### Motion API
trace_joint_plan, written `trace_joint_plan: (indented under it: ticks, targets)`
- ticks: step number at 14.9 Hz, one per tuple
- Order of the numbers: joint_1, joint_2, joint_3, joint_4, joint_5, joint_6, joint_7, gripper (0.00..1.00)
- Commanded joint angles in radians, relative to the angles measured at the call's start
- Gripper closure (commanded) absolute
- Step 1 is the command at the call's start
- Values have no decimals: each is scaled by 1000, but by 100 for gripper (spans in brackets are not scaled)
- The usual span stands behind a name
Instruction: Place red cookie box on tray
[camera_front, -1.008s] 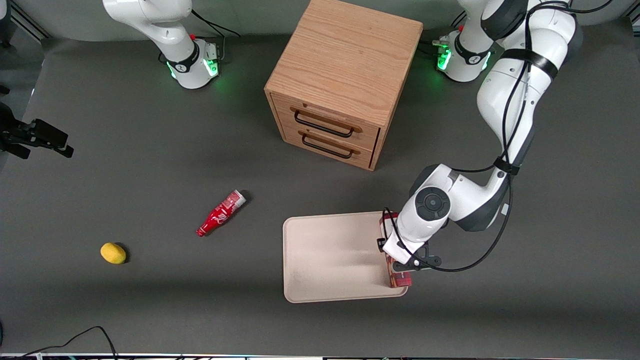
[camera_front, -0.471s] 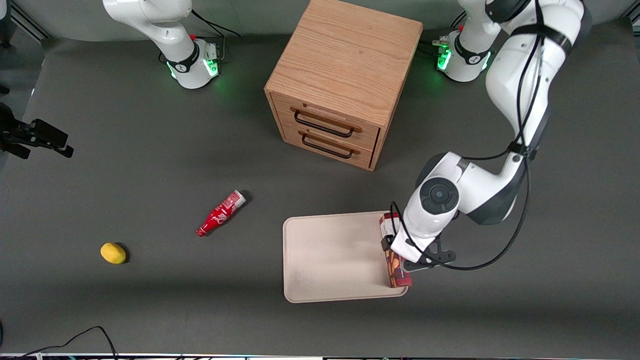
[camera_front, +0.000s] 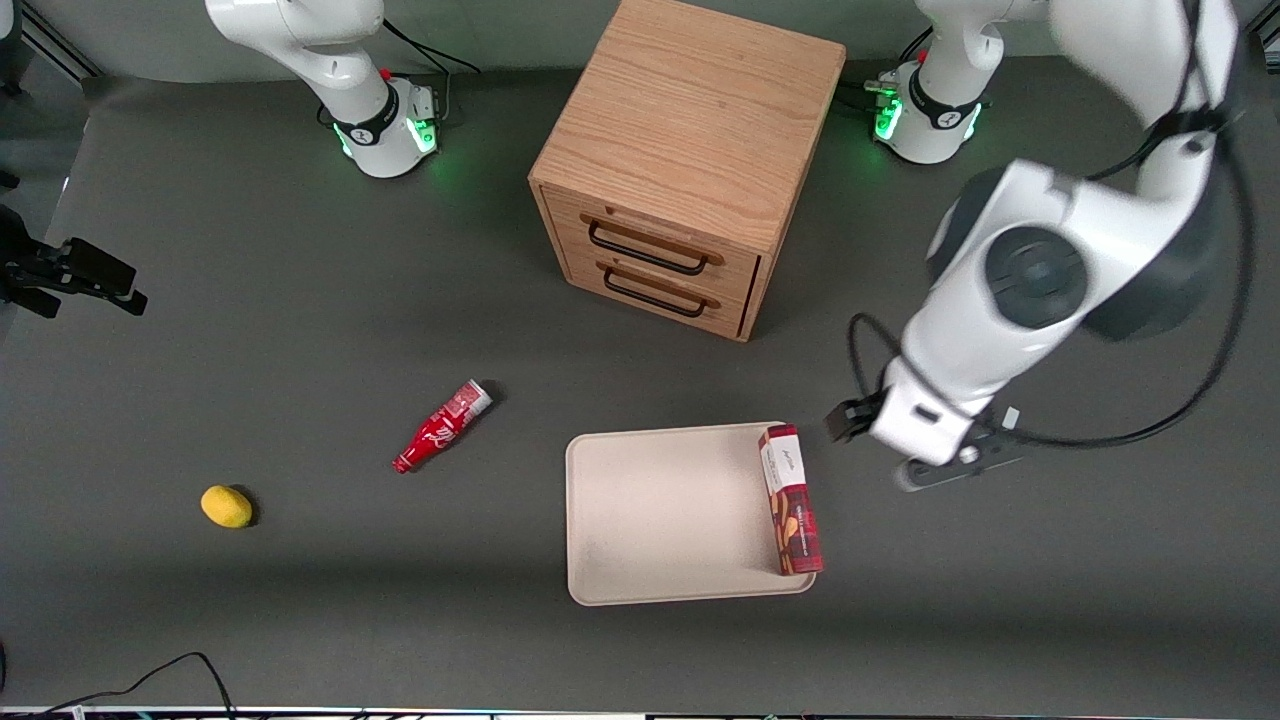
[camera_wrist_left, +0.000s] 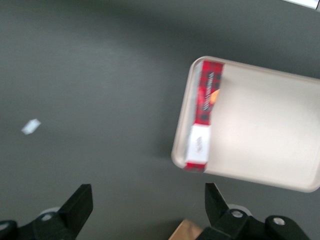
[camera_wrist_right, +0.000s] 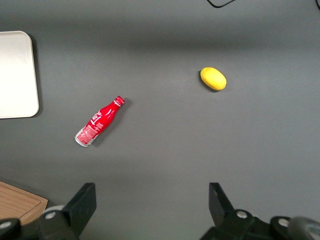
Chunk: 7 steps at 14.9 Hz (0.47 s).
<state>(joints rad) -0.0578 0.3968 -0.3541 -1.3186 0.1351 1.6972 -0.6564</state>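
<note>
The red cookie box (camera_front: 792, 500) lies flat on the beige tray (camera_front: 660, 510), along the tray's edge toward the working arm's end, its white end panel farther from the front camera. In the left wrist view the red cookie box (camera_wrist_left: 205, 110) rests just inside the tray's rim (camera_wrist_left: 180, 145). My gripper (camera_wrist_left: 147, 192) is open with nothing between its fingers. It hangs high above bare table beside the tray, apart from the box. Its wrist (camera_front: 930, 420) partly hides the fingers in the front view.
A wooden two-drawer cabinet (camera_front: 690, 160) stands farther from the front camera than the tray. A small red bottle (camera_front: 442, 427) and a yellow lemon (camera_front: 226, 506) lie toward the parked arm's end. A small white scrap (camera_wrist_left: 31, 126) lies on the table.
My gripper has let go of the box, risen and moved off the tray toward the working arm's end. The box stays where it was on the tray.
</note>
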Motion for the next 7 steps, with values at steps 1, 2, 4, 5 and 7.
trace_joint_plan:
  ticks: [1, 2, 4, 5, 7]
  targets:
    - [4, -157, 131, -34, -118, -161, 215, 0]
    - [4, -202, 183, -34, -150, -225, 286, 0]
    - [3, -277, 274, -42, -172, -324, 429, 0]
    - [3, -297, 302, -42, -172, -373, 492, 0]
    - [4, -337, 358, -68, -172, -425, 611, 0]
